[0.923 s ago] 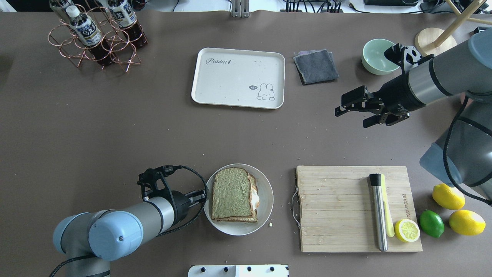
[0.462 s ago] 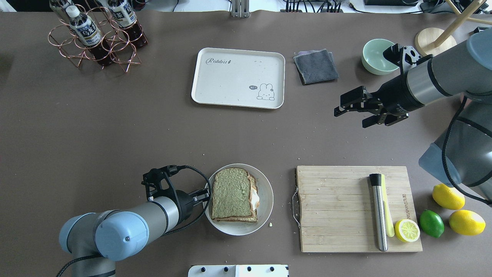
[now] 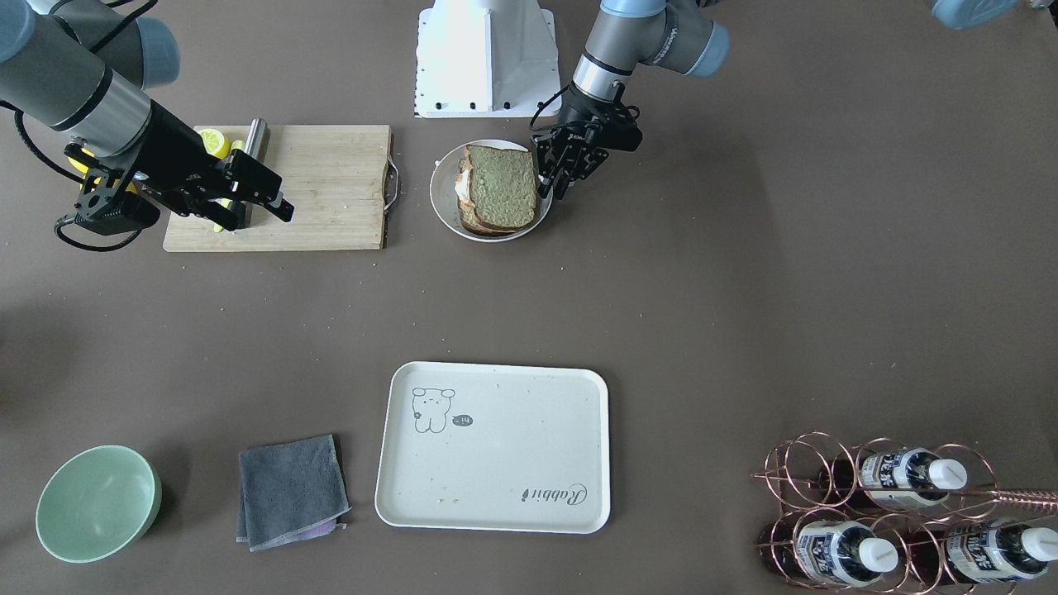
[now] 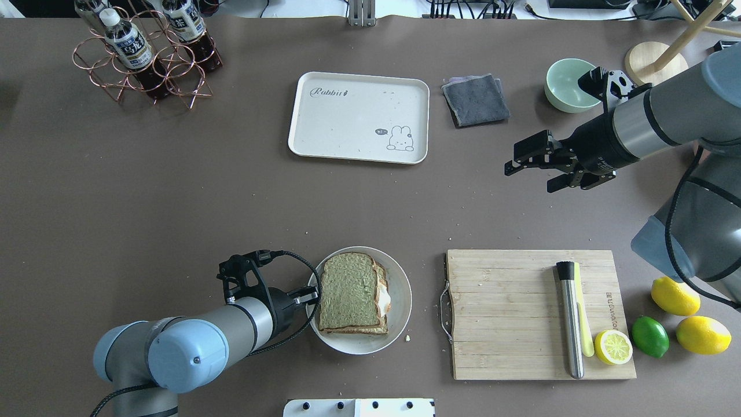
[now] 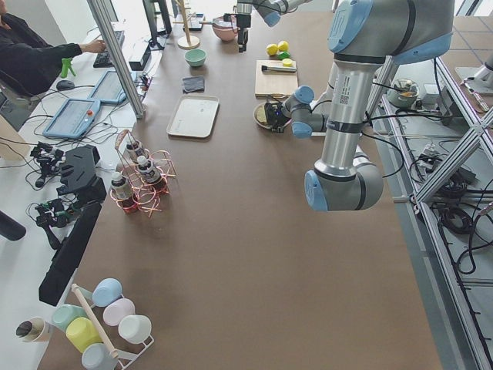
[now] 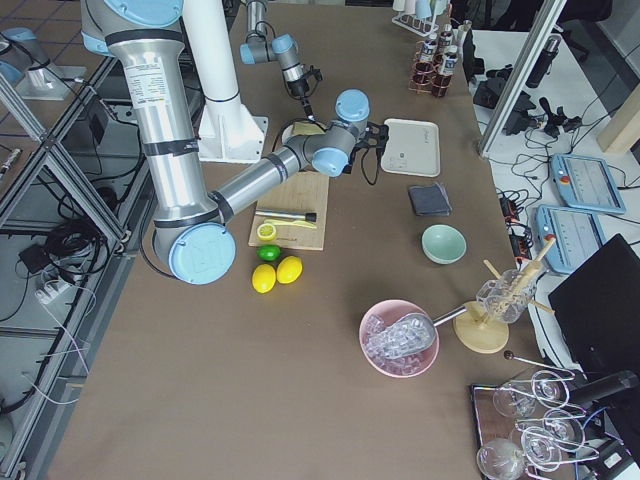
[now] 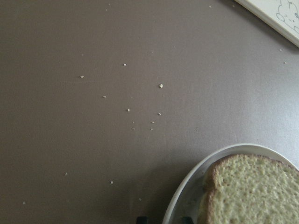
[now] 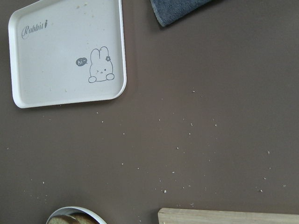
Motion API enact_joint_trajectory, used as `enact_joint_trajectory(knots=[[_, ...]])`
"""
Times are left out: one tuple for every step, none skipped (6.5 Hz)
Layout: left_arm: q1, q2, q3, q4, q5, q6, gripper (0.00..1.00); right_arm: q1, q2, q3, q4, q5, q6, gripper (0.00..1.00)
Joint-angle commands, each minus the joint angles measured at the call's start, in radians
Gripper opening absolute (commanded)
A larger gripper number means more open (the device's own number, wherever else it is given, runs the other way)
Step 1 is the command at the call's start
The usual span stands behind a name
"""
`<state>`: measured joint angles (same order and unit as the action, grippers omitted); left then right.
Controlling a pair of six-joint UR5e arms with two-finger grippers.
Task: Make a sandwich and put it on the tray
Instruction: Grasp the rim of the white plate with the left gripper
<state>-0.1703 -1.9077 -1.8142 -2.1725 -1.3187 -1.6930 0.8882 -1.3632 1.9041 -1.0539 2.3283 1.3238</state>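
Observation:
The sandwich (image 4: 350,294), greenish bread with white egg showing at its right edge, lies on a round white plate (image 4: 400,289) near the table's front. It also shows in the front view (image 3: 500,186) and the left wrist view (image 7: 254,191). My left gripper (image 4: 315,296) is low at the plate's left rim, its jaws slightly open with the rim (image 7: 187,186) between the fingertips. The cream tray (image 4: 359,116) lies bare at the far middle. My right gripper (image 4: 528,176) is open and empty, held above the table to the tray's right.
A wooden cutting board (image 4: 503,313) right of the plate holds a metal tool (image 4: 570,318) and a half lemon (image 4: 613,346). Lemons and a lime (image 4: 649,336) lie beside it. A grey cloth (image 4: 476,99), a green bowl (image 4: 570,84) and a bottle rack (image 4: 145,55) stand at the back.
My left gripper has moved right, from just left of the plate to its rim. The right arm has barely moved.

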Motion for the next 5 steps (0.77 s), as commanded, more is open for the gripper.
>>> enact_joint_trajectory(knots=[[0.002, -0.011, 0.019, 0.000, 0.001, 0.001, 0.36, 0.000, 0.001, 0.000, 0.000, -0.001, 0.000, 0.99], [0.002, -0.011, 0.021, -0.001, -0.001, 0.003, 0.29, 0.001, -0.001, 0.000, 0.000, -0.001, 0.000, 0.99], [0.000, -0.011, 0.022, -0.001, -0.007, 0.004, 0.00, 0.003, -0.001, 0.000, 0.000, -0.001, 0.000, 0.99], [-0.005, -0.014, 0.021, 0.000, -0.007, 0.007, 0.00, 0.003, -0.002, 0.000, 0.000, -0.003, 0.002, 0.99], [-0.005, -0.014, 0.021, -0.001, -0.008, 0.006, 0.00, 0.002, -0.002, -0.002, 0.000, -0.003, 0.002, 0.99]])
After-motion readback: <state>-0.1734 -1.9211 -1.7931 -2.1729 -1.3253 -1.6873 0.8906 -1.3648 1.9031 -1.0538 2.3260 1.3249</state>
